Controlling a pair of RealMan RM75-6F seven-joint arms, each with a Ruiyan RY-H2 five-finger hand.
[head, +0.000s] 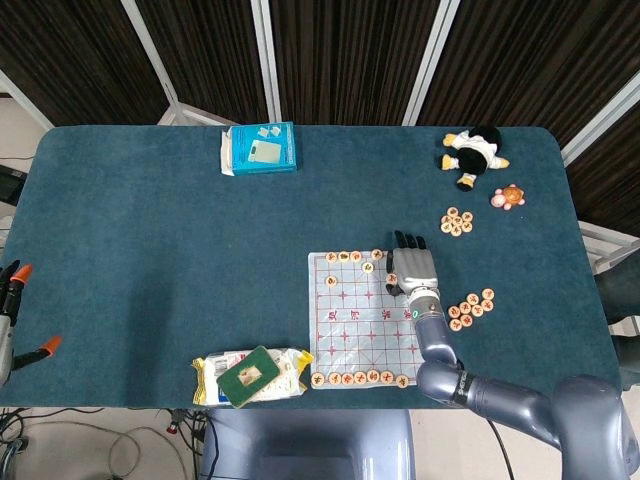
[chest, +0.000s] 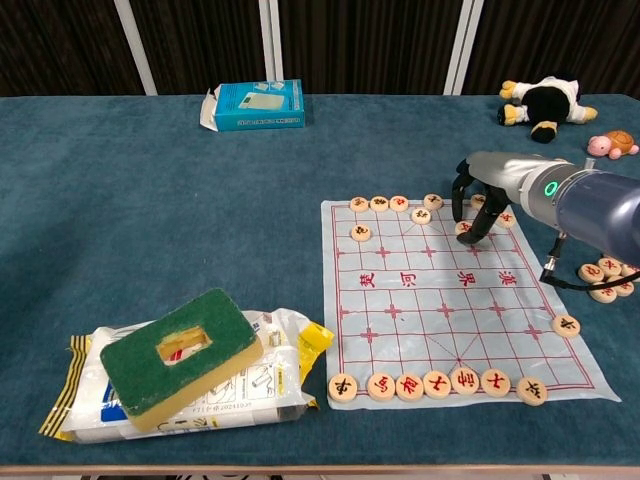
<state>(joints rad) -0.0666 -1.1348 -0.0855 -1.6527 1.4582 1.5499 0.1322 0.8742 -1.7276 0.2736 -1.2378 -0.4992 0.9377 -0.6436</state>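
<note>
A white chess mat (chest: 440, 300) with red lines lies on the blue table (head: 150, 250). Round wooden pieces line its near edge (chest: 435, 383), and others sit along its far edge (chest: 380, 203). My right hand (chest: 475, 205) arches over the mat's far right corner, also seen from the head view (head: 411, 268). Its fingers are spread and curved down, and one fingertip touches a piece (chest: 464, 229) lying on the mat. Nothing is lifted. The left hand shows only in the head view, at the left edge.
Loose pieces lie right of the mat (chest: 603, 280) and in a further pile (head: 457, 221). A penguin plush (chest: 545, 103) and a small turtle toy (chest: 612, 145) sit far right. A blue box (chest: 257, 104) is at the back. A green sponge (chest: 180, 355) rests on a packet (chest: 250, 395) near left.
</note>
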